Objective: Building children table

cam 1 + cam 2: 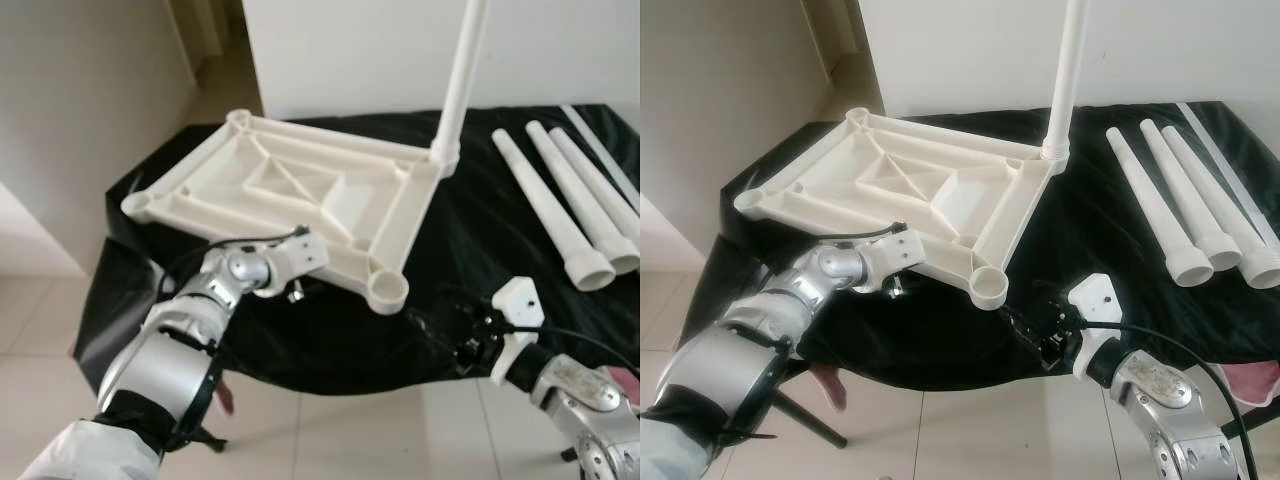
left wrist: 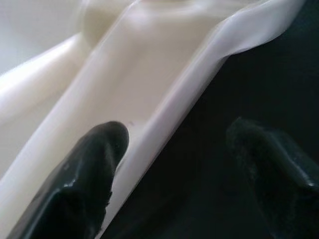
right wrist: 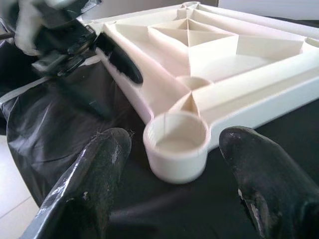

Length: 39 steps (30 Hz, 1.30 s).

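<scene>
here the white plastic tabletop (image 1: 300,195) lies upside down on a table covered with black sheet (image 1: 470,230), its ribbed underside facing up and its near edge resting on the sheet. one white leg (image 1: 458,80) stands upright in the far right corner socket. the near corner socket (image 1: 387,292) is empty, as are the other two corners. three more loose legs (image 1: 560,205) lie side by side on the sheet to the right of the tabletop, well apart from it, their wide ends toward the robot.

the left tool (image 1: 902,285) reaches over the near edge of the tabletop. its wrist view shows the fingers (image 2: 82,184) spread apart, one against the white rim and the other over the black sheet, so the rim sits between them without being pinched.

the right tool (image 1: 1035,325) hovers low over the sheet, just beside the empty near socket. its fingers (image 3: 94,184) are wide apart, holding nothing, with the socket framed between them.
</scene>
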{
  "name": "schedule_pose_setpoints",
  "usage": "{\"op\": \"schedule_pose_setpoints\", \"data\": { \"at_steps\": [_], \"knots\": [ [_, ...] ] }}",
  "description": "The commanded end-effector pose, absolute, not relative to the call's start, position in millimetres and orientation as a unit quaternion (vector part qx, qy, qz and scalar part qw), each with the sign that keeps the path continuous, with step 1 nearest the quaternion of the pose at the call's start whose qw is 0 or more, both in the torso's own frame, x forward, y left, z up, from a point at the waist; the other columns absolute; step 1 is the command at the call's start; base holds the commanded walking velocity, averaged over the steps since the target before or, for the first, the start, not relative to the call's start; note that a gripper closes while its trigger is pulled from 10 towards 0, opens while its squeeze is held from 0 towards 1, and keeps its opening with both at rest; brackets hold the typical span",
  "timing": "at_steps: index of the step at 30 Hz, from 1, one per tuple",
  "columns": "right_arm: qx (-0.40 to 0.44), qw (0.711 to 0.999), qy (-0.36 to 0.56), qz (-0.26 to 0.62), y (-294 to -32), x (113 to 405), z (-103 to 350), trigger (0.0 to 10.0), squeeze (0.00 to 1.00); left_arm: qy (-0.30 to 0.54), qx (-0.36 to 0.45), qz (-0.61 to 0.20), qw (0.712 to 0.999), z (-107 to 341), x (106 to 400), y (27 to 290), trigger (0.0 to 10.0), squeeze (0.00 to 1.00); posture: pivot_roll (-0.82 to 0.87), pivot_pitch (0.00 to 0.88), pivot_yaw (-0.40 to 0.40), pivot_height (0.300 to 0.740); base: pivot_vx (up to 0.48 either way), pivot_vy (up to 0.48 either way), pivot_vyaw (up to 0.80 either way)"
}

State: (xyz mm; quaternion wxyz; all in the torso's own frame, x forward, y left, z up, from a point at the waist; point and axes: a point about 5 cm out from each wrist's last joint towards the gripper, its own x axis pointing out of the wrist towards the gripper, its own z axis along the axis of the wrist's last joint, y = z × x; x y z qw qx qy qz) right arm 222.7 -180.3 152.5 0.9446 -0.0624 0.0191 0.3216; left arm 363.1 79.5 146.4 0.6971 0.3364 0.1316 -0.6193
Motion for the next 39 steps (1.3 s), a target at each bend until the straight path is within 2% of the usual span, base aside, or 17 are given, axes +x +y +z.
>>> {"op": "schedule_pose_setpoints", "data": {
  "at_steps": [1, 5, 7, 12, 13, 14, 15, 17, 19, 20, 23, 30, 39],
  "knots": [
    [-0.065, 0.945, 0.016, 0.321, -177.9, 225.2, 151.8, 10.0, 0.00, 0.161, 0.278, -0.692, 0.646, 141.0, 350.8, 77.0, 10.0, 0.00, -0.15, 0.040, 0.114, 0.740, 0.000, 0.000, 0.00],
    [-0.066, 0.944, 0.013, 0.322, -177.0, 227.9, 152.5, 10.0, 0.00, 0.155, 0.259, -0.709, 0.638, 147.5, 350.3, 74.3, 10.0, 0.00, -0.15, 0.038, 0.115, 0.740, 0.000, 0.000, 0.00],
    [-0.067, 0.944, 0.010, 0.322, -176.8, 230.2, 153.4, 10.0, 0.00, 0.160, 0.232, -0.711, 0.644, 155.3, 352.9, 70.9, 10.0, 0.00, -0.14, 0.035, 0.114, 0.740, 0.000, 0.000, 0.00],
    [-0.067, 0.944, 0.005, 0.322, -176.2, 232.6, 154.5, 10.0, 0.00, 0.141, 0.233, -0.701, 0.659, 163.2, 356.7, 69.3, 10.0, 0.00, -0.14, 0.031, 0.116, 0.740, 0.000, 0.000, 0.00],
    [-0.068, 0.945, 0.004, 0.321, -176.2, 233.2, 154.8, 10.0, 0.00, 0.139, 0.229, -0.694, 0.668, 164.8, 358.4, 69.0, 10.0, 0.00, -0.14, 0.030, 0.115, 0.740, 0.000, 0.000, 0.00],
    [-0.065, 0.948, -0.001, 0.313, -176.6, 234.7, 155.6, 10.0, 0.00, 0.120, 0.226, -0.667, 0.700, 171.1, 364.3, 70.8, 10.0, 0.00, -0.14, 0.029, 0.114, 0.740, 0.000, 0.000, 0.00],
    [-0.065, 0.948, -0.001, 0.313, -176.6, 234.7, 155.6, 10.0, 0.00, 0.120, 0.226, -0.667, 0.700, 171.1, 364.3, 70.8, 10.0, 0.00, -0.14, 0.029, 0.114, 0.740, 0.000, 0.000, 0.00],
    [-0.062, 0.950, -0.006, 0.307, -176.2, 235.6, 156.2, 10.0, 0.00, 0.104, 0.225, -0.638, 0.729, 177.0, 370.2, 74.1, 10.0, 0.00, -0.14, 0.028, 0.114, 0.740, 0.000, 0.000, 0.00],
    [-0.061, 0.950, -0.008, 0.306, -176.0, 235.9, 156.5, 10.0, 0.00, 0.099, 0.224, -0.629, 0.738, 178.8, 371.9, 75.2, 10.0, 0.00, -0.14, 0.028, 0.114, 0.740, 0.000, 0.000, 0.00],
    [-0.055, 0.955, -0.014, 0.291, -176.6, 237.4, 156.9, 10.0, 0.00, 0.102, 0.218, -0.603, 0.761, 181.8, 376.8, 81.4, 10.0, 0.00, -0.14, 0.028, 0.113, 0.740, 0.000, 0.000, 0.00],
    [-0.041, 0.969, -0.030, 0.240, -180.2, 241.3, 157.2, 10.0, 0.00, 0.111, 0.233, -0.564, 0.785, 180.2, 381.1, 104.0, 10.0, 0.00, -0.14, 0.025, 0.107, 0.740, 0.000, 0.000, 0.00],
    [0.006, 0.985, -0.050, 0.165, -187.3, 246.8, 158.9, 10.0, 0.00, 0.136, 0.231, -0.538, 0.799, 161.5, 376.7, 125.6, 10.0, 0.00, -0.14, 0.023, 0.091, 0.740, 0.000, 0.000, 0.00],
    [0.018, 0.993, -0.062, 0.096, -202.8, 253.6, 161.0, 10.0, 0.00, 0.148, 0.212, -0.544, 0.798, 149.4, 370.7, 130.4, 10.0, 0.00, -0.12, 0.029, 0.072, 0.740, 0.000, 0.000, 0.00]
  ]
}}
